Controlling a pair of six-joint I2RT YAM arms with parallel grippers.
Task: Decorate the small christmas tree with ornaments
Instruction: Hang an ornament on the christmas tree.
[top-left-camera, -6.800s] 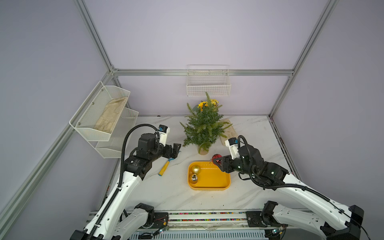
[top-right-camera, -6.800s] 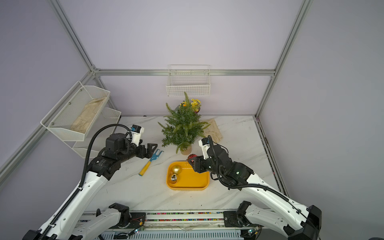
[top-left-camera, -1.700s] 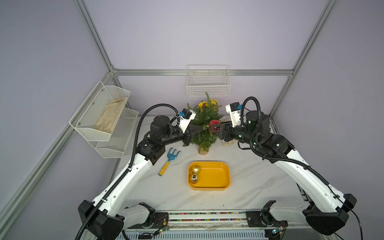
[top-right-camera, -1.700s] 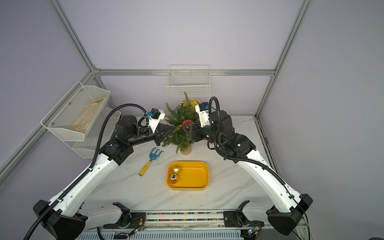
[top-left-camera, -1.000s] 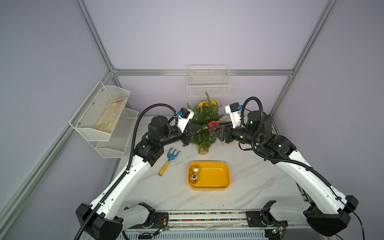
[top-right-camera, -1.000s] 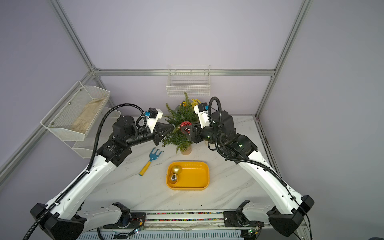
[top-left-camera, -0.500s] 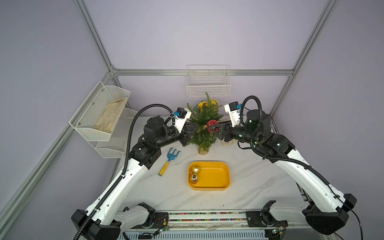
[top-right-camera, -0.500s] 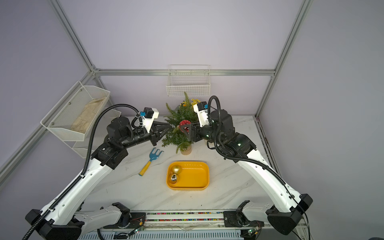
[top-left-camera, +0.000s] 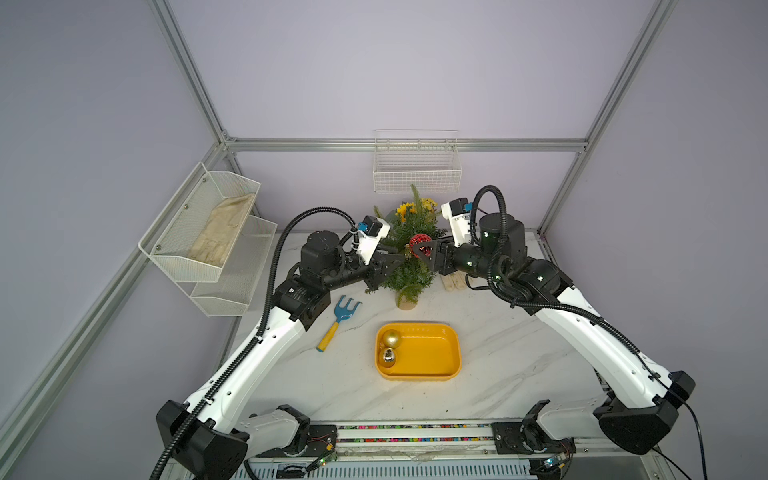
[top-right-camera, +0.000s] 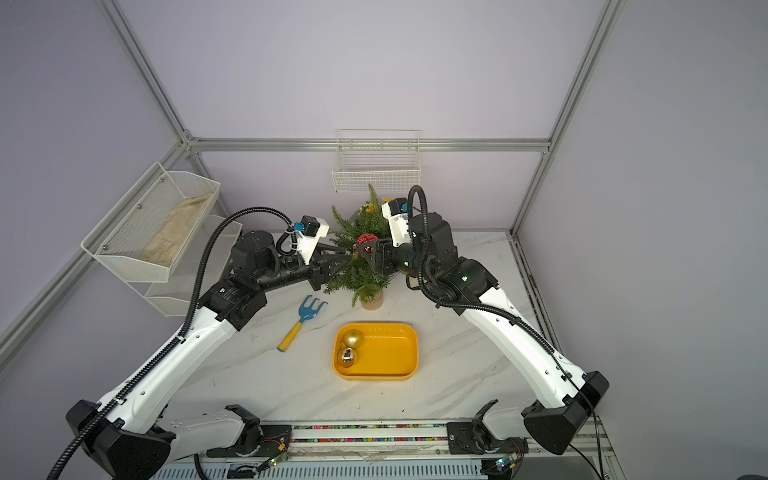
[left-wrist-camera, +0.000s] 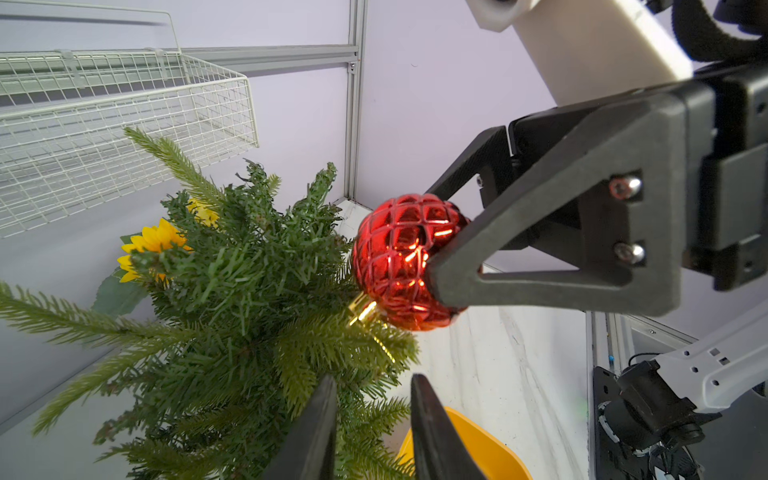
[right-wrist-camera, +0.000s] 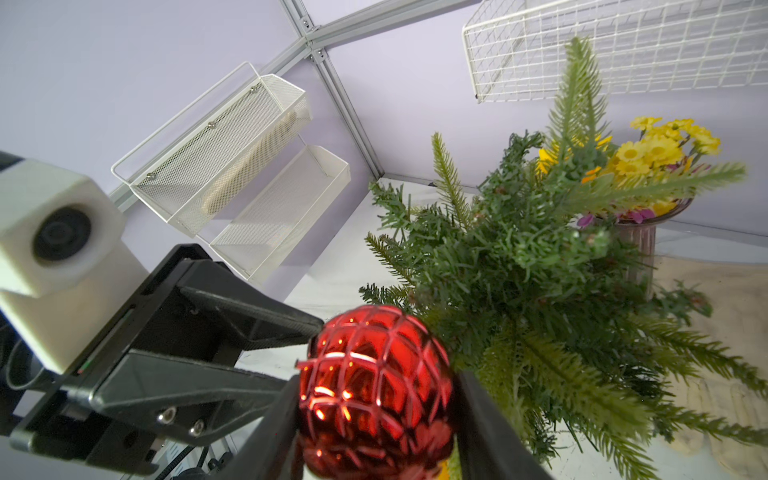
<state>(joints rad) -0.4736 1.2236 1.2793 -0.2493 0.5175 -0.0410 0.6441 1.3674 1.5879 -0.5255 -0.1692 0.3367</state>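
Note:
The small christmas tree (top-left-camera: 409, 270) (top-right-camera: 360, 274) stands at the back of the table between both arms. My right gripper (top-left-camera: 424, 248) (right-wrist-camera: 377, 379) is shut on the red lattice ornament (top-left-camera: 419, 244) (left-wrist-camera: 405, 262) (right-wrist-camera: 374, 386), pressing it against the tree's upper branches. The ornament's gold cap (left-wrist-camera: 363, 309) touches the needles. My left gripper (top-left-camera: 395, 262) (left-wrist-camera: 372, 379) is open on the tree's other side, its tips at the branches below the red ornament, holding nothing. A matte gold ornament (top-left-camera: 391, 338) and a shiny one (top-left-camera: 387, 357) lie in the yellow tray (top-left-camera: 434, 353).
A blue rake with a yellow handle (top-left-camera: 343, 316) lies left of the tray. A vase of yellow flowers (top-left-camera: 409, 208) stands behind the tree. A wire basket (top-left-camera: 417, 166) hangs on the back wall and mesh shelves (top-left-camera: 208, 237) on the left wall.
My left gripper has partly closed and moved up and to the right, to the tree. The right gripper, which carried the red ornament up from the tray, has moved to the tree.

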